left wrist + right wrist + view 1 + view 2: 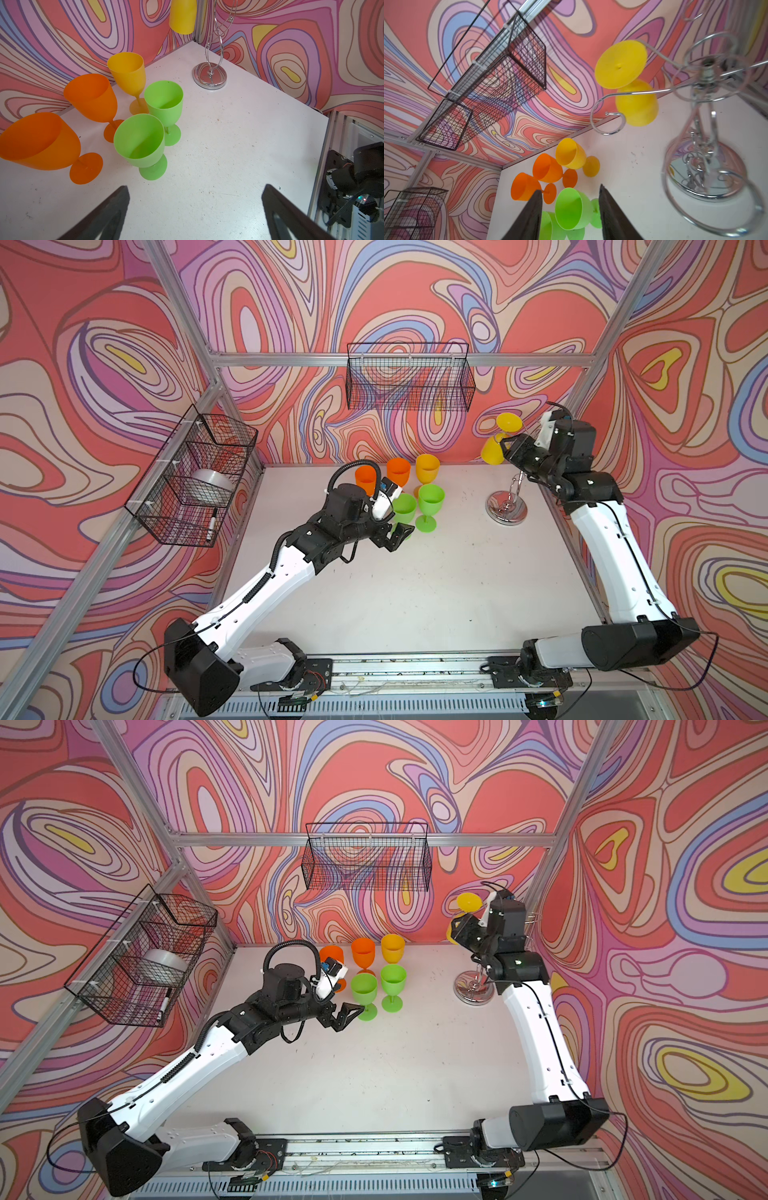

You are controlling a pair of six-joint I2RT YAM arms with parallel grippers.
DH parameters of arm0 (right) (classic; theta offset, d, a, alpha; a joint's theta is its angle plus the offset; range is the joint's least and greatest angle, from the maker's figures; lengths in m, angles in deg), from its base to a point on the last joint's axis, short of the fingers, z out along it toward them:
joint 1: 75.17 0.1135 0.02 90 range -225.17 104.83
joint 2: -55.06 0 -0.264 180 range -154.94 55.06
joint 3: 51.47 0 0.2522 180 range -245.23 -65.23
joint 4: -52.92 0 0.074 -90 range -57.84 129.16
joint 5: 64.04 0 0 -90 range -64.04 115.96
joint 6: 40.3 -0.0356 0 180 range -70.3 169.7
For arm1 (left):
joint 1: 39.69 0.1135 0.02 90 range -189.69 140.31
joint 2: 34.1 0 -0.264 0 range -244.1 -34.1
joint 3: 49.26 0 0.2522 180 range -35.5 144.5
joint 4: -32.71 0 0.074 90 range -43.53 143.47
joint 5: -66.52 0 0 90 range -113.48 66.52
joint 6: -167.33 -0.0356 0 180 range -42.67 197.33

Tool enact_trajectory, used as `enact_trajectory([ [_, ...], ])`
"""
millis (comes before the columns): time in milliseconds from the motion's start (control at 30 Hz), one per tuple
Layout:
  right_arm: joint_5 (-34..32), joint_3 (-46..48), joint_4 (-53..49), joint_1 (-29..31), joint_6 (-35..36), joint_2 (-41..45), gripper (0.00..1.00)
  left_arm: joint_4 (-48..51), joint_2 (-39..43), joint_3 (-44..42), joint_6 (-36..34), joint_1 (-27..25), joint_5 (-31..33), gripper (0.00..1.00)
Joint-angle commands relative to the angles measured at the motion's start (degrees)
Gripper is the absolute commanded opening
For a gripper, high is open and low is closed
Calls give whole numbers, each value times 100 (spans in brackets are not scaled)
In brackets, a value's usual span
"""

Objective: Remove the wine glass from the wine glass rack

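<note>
Far right, the wine glass [636, 104] is hanging upside down on the wine glass rack [506, 509], not yet removed. The right gripper [570, 188] is hovering beside it, half spread and empty; the left gripper [196, 186] is gaping wide.

The wine glass rack [507, 508] stands at the back right of the table [415, 593], and the wine glass [491, 452] hangs upside down from an arm on its left side. Five other glasses [398, 472] stand left of the rack, three behind two. A back-wall basket [409, 377] hangs above them, and a left-wall basket [195, 477] hangs beside the table's left edge
</note>
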Motion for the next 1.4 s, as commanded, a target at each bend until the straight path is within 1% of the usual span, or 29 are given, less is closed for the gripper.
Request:
enact_trajectory([
  [0, -81, 192, 323, 78, -174, -282, 46, -118, -9, -38, 34, -7, -83, 100],
  [133, -404, 247, 434, 71, -184, -385, 46, -115, 9, -53, 16, -7, -55, 100],
  [333, -932, 354, 384, 64, -82, -275, 48, -118, 10, -59, 18, -7, -51, 100],
  [500, -1171, 390, 249, -17, -10, -141, 49, -117, 27, -65, 19, -7, -43, 100],
  [767, -860, 493, 63, -500, -14, 53, 49, -110, 45, -64, 10, -7, -5, 100],
  [967, -914, 540, -198, -793, 158, 265, 50, -110, 45, -64, 23, -7, -16, 100],
  [1133, -1074, 410, -477, -941, 473, 444, 49, -115, 36, -65, 40, -4, -24, 100],
  [1200, -901, 375, -435, -941, 484, 539, 49, -119, 12, -65, 42, -7, -41, 100],
  [1300, -366, 412, -247, -909, 279, 578, 49, -112, -17, -47, 67, -7, -76, 100],
  [1367, -209, 432, -99, -722, 169, 492, 49, -121, -45, -30, 78, -7, -99, 100],
])
